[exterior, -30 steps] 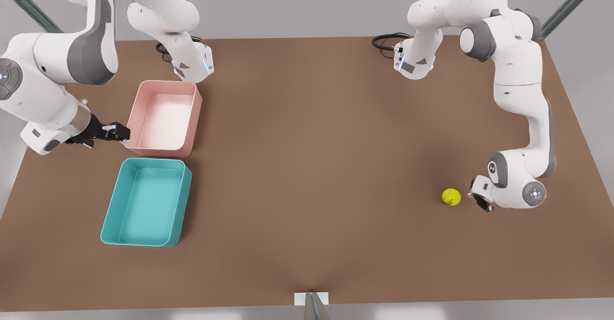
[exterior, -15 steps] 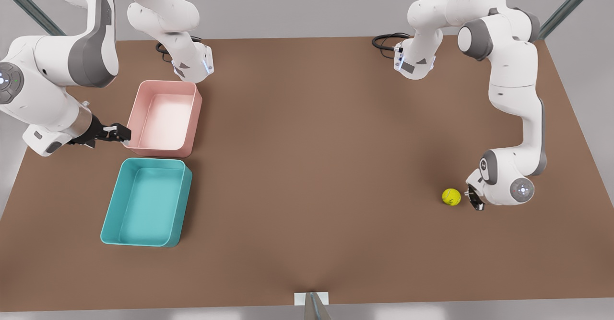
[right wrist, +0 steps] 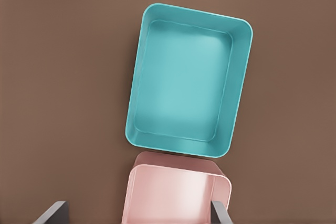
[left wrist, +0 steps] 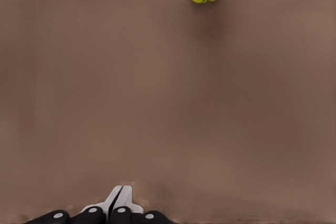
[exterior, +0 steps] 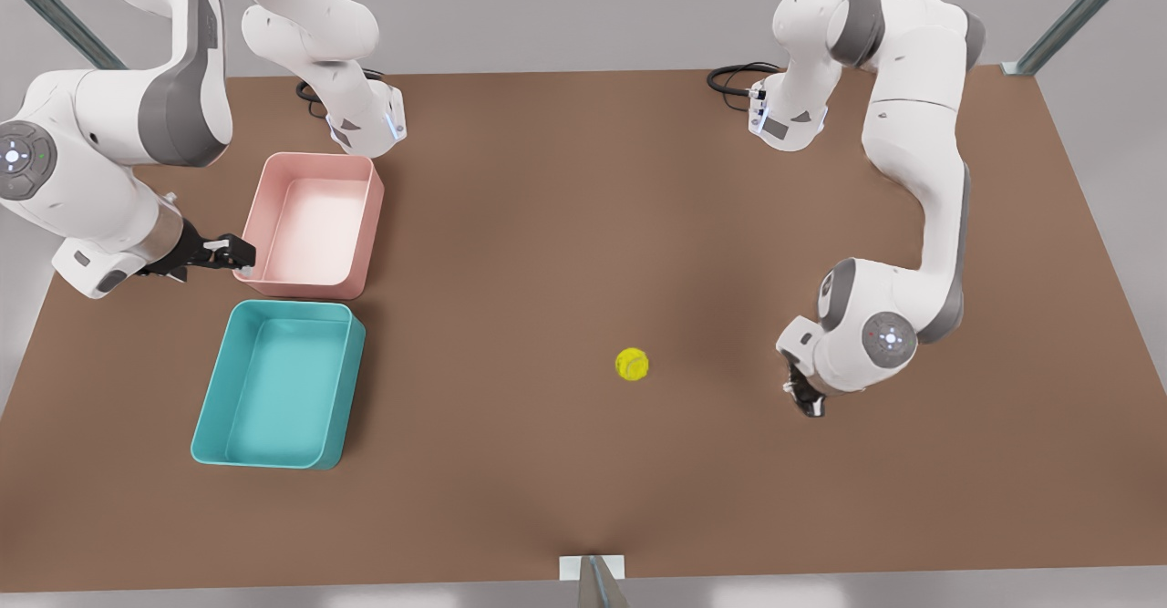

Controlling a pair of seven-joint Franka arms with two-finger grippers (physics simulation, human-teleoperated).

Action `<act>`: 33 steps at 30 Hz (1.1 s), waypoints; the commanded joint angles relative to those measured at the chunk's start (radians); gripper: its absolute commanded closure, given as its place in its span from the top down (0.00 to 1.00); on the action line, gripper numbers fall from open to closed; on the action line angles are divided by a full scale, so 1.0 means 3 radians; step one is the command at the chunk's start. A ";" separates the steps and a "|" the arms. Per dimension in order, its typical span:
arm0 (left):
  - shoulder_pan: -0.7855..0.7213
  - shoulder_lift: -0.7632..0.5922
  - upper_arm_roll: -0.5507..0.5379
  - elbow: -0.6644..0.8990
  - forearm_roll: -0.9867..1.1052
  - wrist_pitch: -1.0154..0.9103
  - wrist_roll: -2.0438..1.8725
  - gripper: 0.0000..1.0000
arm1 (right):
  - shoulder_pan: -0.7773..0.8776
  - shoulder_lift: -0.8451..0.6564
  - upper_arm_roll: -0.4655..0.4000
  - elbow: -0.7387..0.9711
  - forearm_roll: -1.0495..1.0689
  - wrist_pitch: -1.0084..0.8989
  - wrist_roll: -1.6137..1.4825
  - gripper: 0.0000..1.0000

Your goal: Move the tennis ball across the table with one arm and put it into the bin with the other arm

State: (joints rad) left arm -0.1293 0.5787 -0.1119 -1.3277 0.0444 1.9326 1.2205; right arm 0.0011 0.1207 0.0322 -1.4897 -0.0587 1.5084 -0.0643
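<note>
Fingers spread, the right gripper (exterior: 239,257) hovers beside the pink tub (exterior: 314,225), with the bin (exterior: 278,385) next to it. Mid-table (exterior: 511,225), the tennis ball (exterior: 632,364) lies well apart from the clenched left gripper (exterior: 807,398).
</note>
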 commanded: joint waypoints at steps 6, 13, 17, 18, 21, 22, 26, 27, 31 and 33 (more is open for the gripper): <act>-0.0213 -0.1151 0.0286 0.0459 -0.0107 -0.2582 -0.4236 1.00 | -0.0004 -0.0003 0.0000 0.0006 0.0001 -0.0002 -0.0011 1.00; 0.0007 -0.0886 0.0235 0.0274 -0.0169 -0.2388 -0.4912 1.00 | 0.0001 0.0002 0.0005 0.0001 0.0001 -0.0002 -0.0031 1.00; -0.0172 -0.0845 0.0235 0.0289 -0.0204 -0.2167 -0.5480 1.00 | -0.0004 0.0002 0.0005 0.0021 0.0037 -0.0002 -0.0036 1.00; -0.0162 -0.0845 0.0230 0.0289 -0.0235 -0.2167 -0.5485 1.00 | 0.0032 0.0007 0.0005 0.0021 0.0078 0.0003 -0.0005 1.00; -0.0157 -0.0845 0.0230 0.0294 -0.0230 -0.2183 -0.5459 1.00 | 0.0660 0.0706 0.0041 0.0486 0.0114 0.0044 0.0239 1.00; -0.0147 -0.0845 0.0235 0.0299 -0.0235 -0.2203 -0.5459 1.00 | 0.0844 0.0998 0.0041 0.0695 0.0119 0.0100 0.0562 1.00; -0.0065 -0.0840 0.0235 0.0294 -0.0322 -0.2331 -0.5464 1.00 | 0.1121 0.1607 0.0046 0.0768 0.0288 0.1076 0.0848 1.00; -0.0065 -0.0840 0.0235 0.0294 -0.0327 -0.2331 -0.5464 1.00 | 0.1182 0.1694 0.0041 0.0768 0.0277 0.1266 0.1006 1.00; -0.0080 -0.0840 0.0230 0.0294 -0.0327 -0.2331 -0.5459 1.00 | 0.1290 0.2037 0.0041 0.0737 0.0232 0.1818 0.1544 1.00; -0.0075 -0.0830 0.0230 0.0294 -0.0332 -0.2331 -0.5464 1.00 | 0.1433 0.2154 0.0041 0.0747 -0.0137 0.1977 0.1595 1.00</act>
State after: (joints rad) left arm -0.1527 0.3315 -0.0428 -1.2399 -0.0523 1.2408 -0.1053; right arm 0.4179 0.7565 0.0444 -1.2665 -0.0382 1.9190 0.1133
